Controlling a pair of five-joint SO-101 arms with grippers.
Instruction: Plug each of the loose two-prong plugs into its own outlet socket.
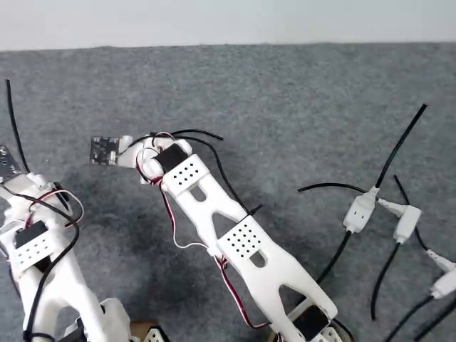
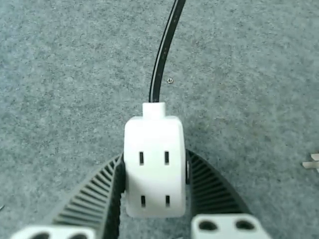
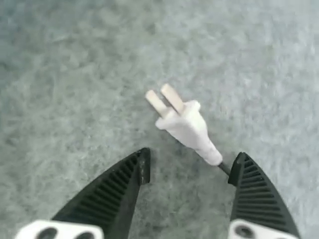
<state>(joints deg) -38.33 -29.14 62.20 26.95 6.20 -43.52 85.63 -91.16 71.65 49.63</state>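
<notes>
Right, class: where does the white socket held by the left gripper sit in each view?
High view: hidden beneath the left arm at the left edge; its black cord runs up from there.
Left wrist view: low centre, socket clamped in the left gripper.
Right wrist view: not in it; a loose plug lies there.
Shared landmark: the grey carpet.
</notes>
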